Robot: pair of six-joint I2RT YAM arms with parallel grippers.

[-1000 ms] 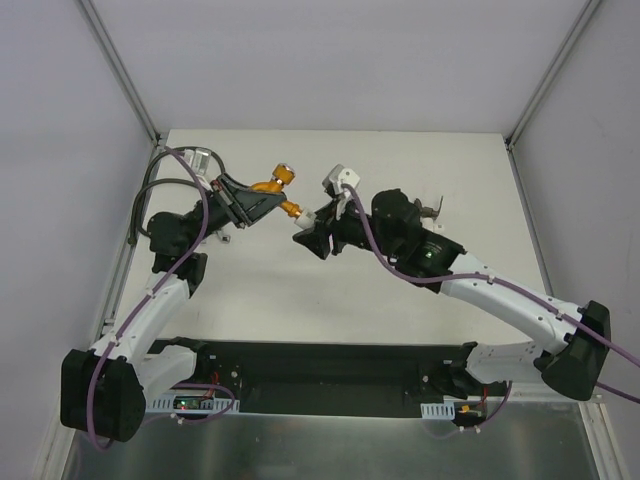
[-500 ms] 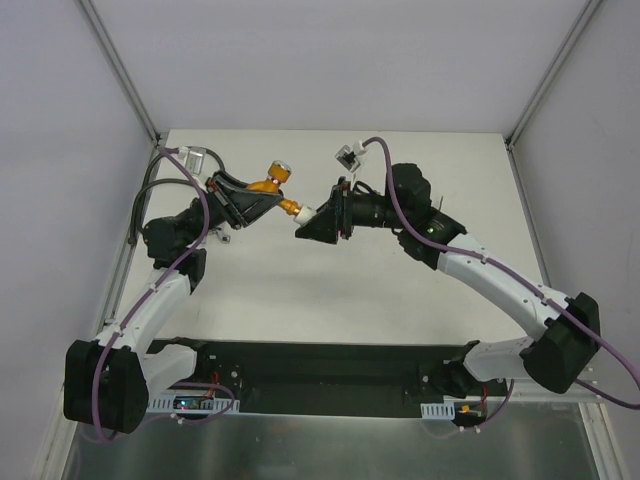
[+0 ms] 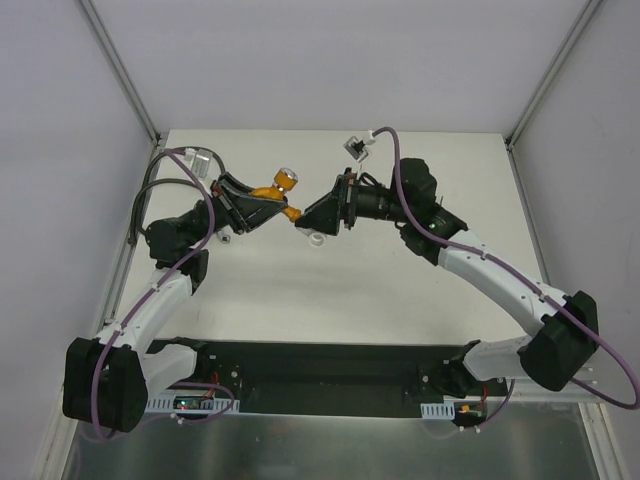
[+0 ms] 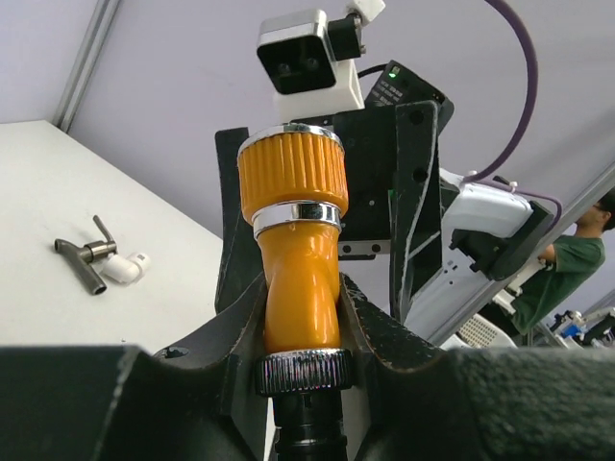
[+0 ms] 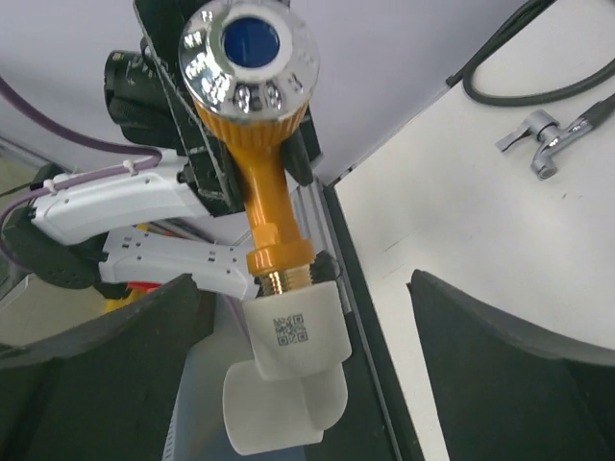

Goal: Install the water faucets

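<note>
I have the orange faucet point(image 4: 293, 279) clamped in the left gripper point(image 4: 301, 300), whose fingers are closed tight on its orange body. It is held up in the air above the table point(image 3: 400, 290), facing the right arm. A white elbow point(image 5: 288, 365) sits on the faucet's threaded end, and a narrow band of brass thread shows just above it. I judge the joint is started but perhaps not fully tightened. The right gripper point(image 5: 303, 288) is spread wide, with one finger on each side of the elbow and neither touching it as far as I can see, so it holds nothing. That makes one faucet close to done. Down on the table lies a grey faucet point(image 4: 85, 259) with a second white elbow point(image 4: 125, 267) right at its end. I cannot tell whether those two are screwed together or only lying against each other. A silver tap point(image 5: 543, 144) rests near the black hose point(image 5: 538, 77) with no fitting on it that I can see. By my reckoning, most of the job is left.
</note>
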